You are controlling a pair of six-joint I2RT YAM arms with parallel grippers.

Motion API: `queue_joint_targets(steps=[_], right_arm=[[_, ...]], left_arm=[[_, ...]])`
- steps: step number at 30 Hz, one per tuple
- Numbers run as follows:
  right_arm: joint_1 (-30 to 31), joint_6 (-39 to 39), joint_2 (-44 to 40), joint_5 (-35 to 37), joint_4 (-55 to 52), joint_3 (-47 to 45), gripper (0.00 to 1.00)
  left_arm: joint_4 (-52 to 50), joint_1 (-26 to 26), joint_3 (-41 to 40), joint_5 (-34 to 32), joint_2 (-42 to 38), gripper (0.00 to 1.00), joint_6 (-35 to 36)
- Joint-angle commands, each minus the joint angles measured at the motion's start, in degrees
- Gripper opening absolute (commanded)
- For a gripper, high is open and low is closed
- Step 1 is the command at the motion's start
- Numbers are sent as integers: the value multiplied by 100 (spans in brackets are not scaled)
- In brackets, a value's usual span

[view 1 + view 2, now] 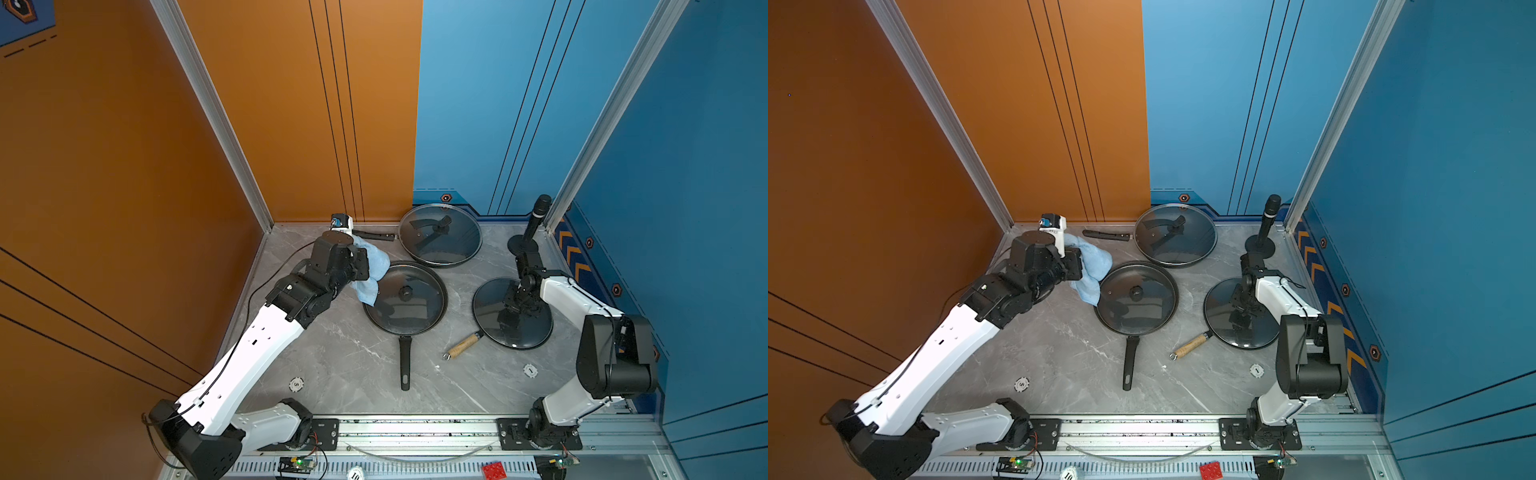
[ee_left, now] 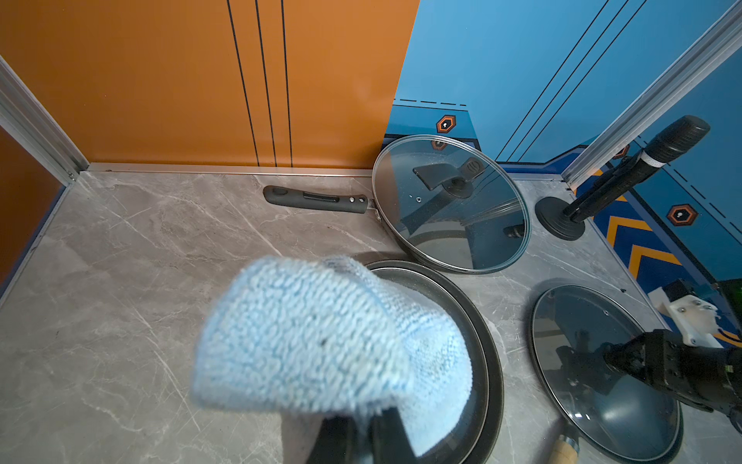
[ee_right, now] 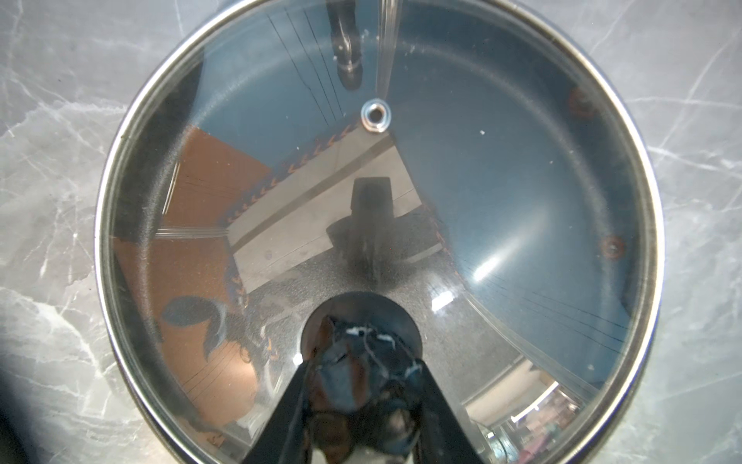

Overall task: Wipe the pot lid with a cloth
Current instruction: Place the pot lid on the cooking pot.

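the pot lid (image 1: pixel 490 305) sits on the wooden-handled pan (image 1: pixel 461 345), right gripper (image 1: pixel 511 311) clamped on its knob (image 3: pixel 361 321); left gripper (image 2: pixel 363 436) pinches the cloth (image 1: pixel 372 270), which dangles over the rim of the middle pan (image 1: pixel 444 297). wiping seems not begun: next the cloth must cross and press onto the glass.

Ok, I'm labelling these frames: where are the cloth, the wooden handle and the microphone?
cloth (image 1: pixel 375 266): in a top view, middle of the draped fold.
wooden handle (image 1: pixel 462 345): in a top view, halfway along the wood.
microphone (image 2: pixel 682 134): left wrist view, its head.
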Motion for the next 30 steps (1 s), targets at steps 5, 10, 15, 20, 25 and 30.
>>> queue_joint_targets(steps=[5, 10, 15, 20, 25, 30], right_arm=[[58, 82, -11, -38, 163, -42, 10], [58, 71, -61, -46, 83, 47, 9], [50, 38, -105, -46, -8, 174, 9], [57, 29, -112, -64, -115, 266, 8], [50, 29, -196, -29, -163, 282, 8], [41, 21, -238, -24, -180, 292, 8]], left_arm=[[25, -57, -7, -120, -10, 0, -45], [24, -59, 6, -111, 20, 0, -45], [26, -64, 13, -103, 50, 0, -45], [27, -66, 2, -96, 72, 0, -61], [30, -65, 21, -79, 125, 0, -55], [23, -63, 67, -34, 194, 0, -45]])
